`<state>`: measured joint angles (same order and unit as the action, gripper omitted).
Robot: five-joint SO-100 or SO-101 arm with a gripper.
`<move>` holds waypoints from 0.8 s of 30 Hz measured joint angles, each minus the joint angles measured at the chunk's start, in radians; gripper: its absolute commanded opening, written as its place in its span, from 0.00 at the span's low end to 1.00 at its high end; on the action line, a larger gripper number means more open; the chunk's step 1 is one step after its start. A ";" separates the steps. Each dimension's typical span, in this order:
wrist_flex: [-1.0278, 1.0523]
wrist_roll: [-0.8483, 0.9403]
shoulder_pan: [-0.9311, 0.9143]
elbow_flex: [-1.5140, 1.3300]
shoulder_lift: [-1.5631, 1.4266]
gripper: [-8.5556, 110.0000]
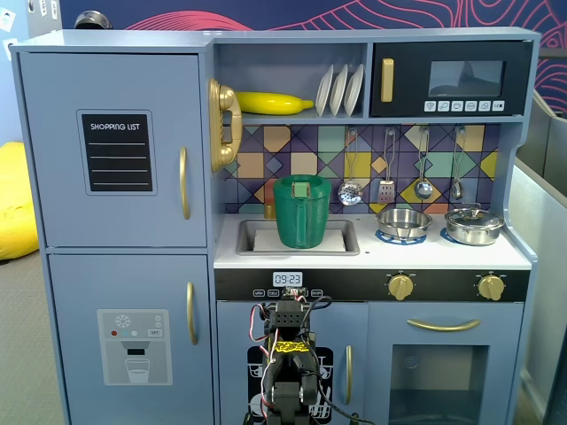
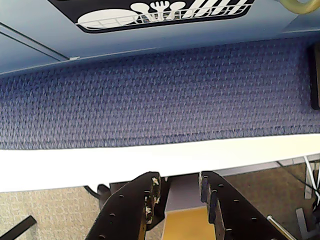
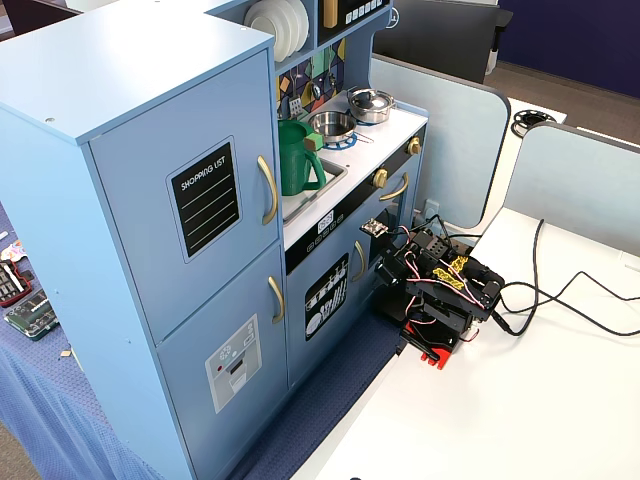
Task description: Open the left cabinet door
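The left cabinet door (image 1: 115, 204) is blue-grey with a black "SHOPPING LIST" panel (image 1: 116, 152) and a vertical gold handle (image 1: 184, 182). It is shut, at the upper left of the toy kitchen. It also shows in another fixed view (image 3: 150, 260), with its handle (image 3: 268, 190). My arm (image 1: 288, 359) sits folded low in front of the kitchen, far below and to the right of that door (image 3: 440, 285). In the wrist view my gripper (image 2: 178, 181) is open and empty, over the white table edge (image 2: 100, 160). The door is out of the wrist view.
Below the left door is a shut door with a grey dispenser panel (image 1: 133, 345). The small dish-rack door (image 2: 160, 12) is just ahead of the gripper, above a blue mat (image 2: 150, 95). A green pitcher (image 1: 301, 211) stands in the sink. Cables (image 3: 560, 300) lie on the white table (image 3: 500, 420).
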<state>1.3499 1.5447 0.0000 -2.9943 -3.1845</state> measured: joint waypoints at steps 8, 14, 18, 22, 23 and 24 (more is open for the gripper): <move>0.000 0.000 -0.006 0.000 0.000 0.08; 0.000 0.000 -0.006 0.000 0.000 0.07; -0.025 -0.008 0.023 0.000 0.002 0.07; -0.244 0.035 0.081 -0.005 0.008 0.07; -0.325 0.060 0.114 0.003 0.020 0.08; -0.411 0.087 0.152 0.020 0.049 0.11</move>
<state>0.9388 1.6322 0.1519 -2.9744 -3.1355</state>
